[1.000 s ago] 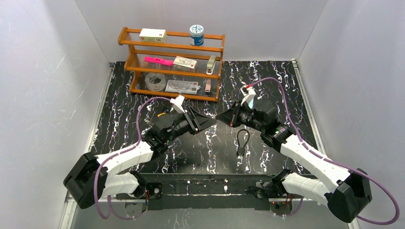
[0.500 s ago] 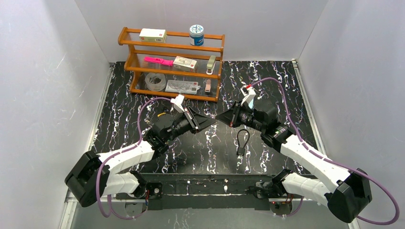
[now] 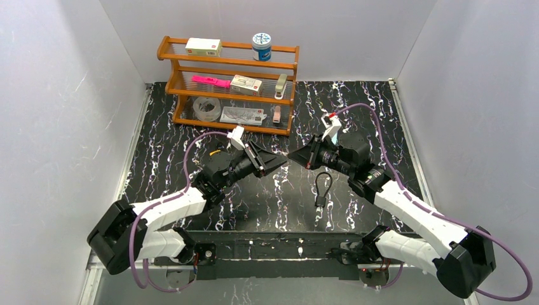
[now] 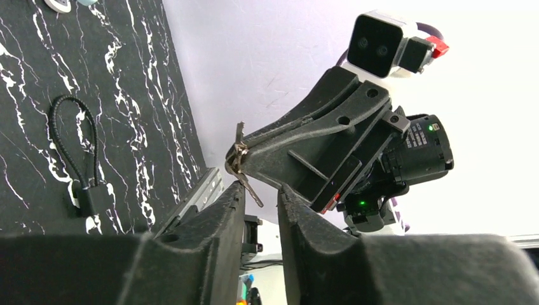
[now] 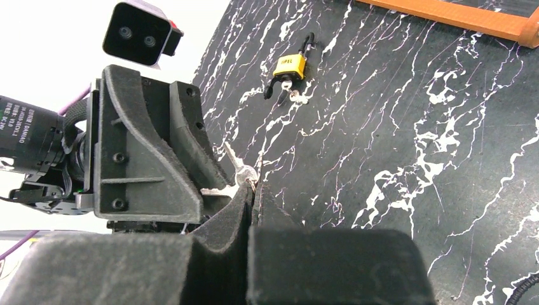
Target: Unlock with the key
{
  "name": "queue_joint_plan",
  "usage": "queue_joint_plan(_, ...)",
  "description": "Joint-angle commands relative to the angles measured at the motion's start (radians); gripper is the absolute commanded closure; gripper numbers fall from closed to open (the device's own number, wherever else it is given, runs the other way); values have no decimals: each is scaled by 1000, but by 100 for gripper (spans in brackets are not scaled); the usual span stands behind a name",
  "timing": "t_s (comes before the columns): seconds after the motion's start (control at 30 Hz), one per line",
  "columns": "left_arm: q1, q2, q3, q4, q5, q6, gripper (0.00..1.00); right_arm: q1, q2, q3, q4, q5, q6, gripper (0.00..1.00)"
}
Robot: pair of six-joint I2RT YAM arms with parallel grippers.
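My right gripper is shut on a ring of small silver keys and holds it in the air. One key hangs from the ring, its tip between the tips of my left gripper. That gripper's jaws stand slightly apart, with a gap beside the key. The two grippers meet tip to tip above the table's middle. A black cable lock lies on the table below the right gripper. A yellow padlock lies on the table farther off, with keys beside it.
A wooden shelf with boxes, a tape roll and a tin stands at the back left. White walls close in the black marbled table on both sides and at the back.
The left gripper's jaws have narrowed around the hanging key. Both arms have barely moved, and the cable lock lies where it was.
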Motion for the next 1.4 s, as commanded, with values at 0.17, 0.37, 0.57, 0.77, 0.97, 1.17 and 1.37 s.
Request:
queue_joint_plan(0.17,6,0,-11,43,-20,-25,100,6,-25,-15,47,-19,-2,99)
queue_joint_plan(0.37,22,-29,-13,7,11,78,100,5,-30,12,-14,59,61,76)
queue_joint_plan(0.57,55,-97,92,-286,135,369,100,3,-32,66,-66,93,130,47)
queue_joint_plan(0.77,55,-133,296,-729,233,738,100,3,-43,96,-58,49,95,36)
queue_joint_plan(0.97,55,-108,462,-1019,406,1010,100,3,-32,137,10,-306,-96,35)
queue_joint_plan(1.17,56,-64,562,-1158,552,1157,100,3,-28,181,12,-530,-180,37)
queue_joint_plan(1.37,55,-28,626,-1255,617,1248,100,5,13,210,-46,-638,-236,68)
